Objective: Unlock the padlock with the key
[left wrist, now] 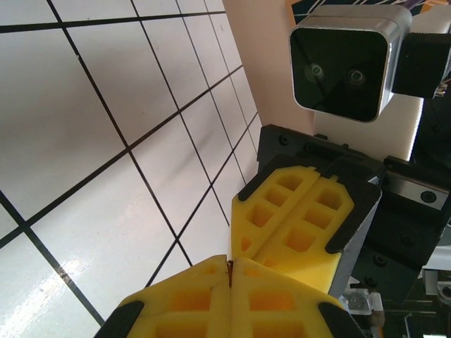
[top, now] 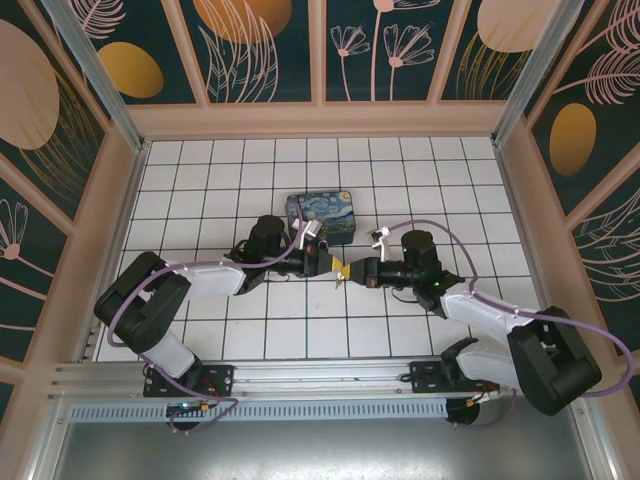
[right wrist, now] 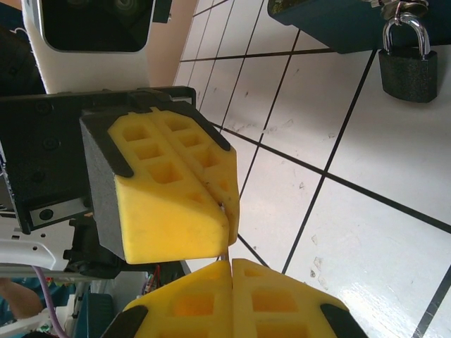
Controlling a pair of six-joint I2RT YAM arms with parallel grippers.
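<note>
**Item 1 – padlock** (right wrist: 407, 72). Small, dark body with a bright metal shackle. In the right wrist view it hangs at the edge of the painted tin box (top: 320, 216), shackle up and closed. The body lies against or just over the white tiled tabletop (top: 200, 190); which of the two cannot be told.

**Item 2 – painted tin box.** Blue and yellow, flat on the tabletop, just beyond the spot where the two arms meet.

**Item 3 – left hand** (top: 333, 267). Yellow fingers pressed together, no gap along the seam. It is held low over the tiles near the middle of the tabletop and points at the right hand.

**Item 4 – right hand** (top: 351, 272). Yellow fingers likewise closed flat against each other. It points at the left hand, tip to tip and touching or nearly so.

**Item 5 – key.** A thin dark sliver (left wrist: 230, 267) shows at the seam where the two sets of fingertips meet. It is the key, and the left hand grips it.
</note>
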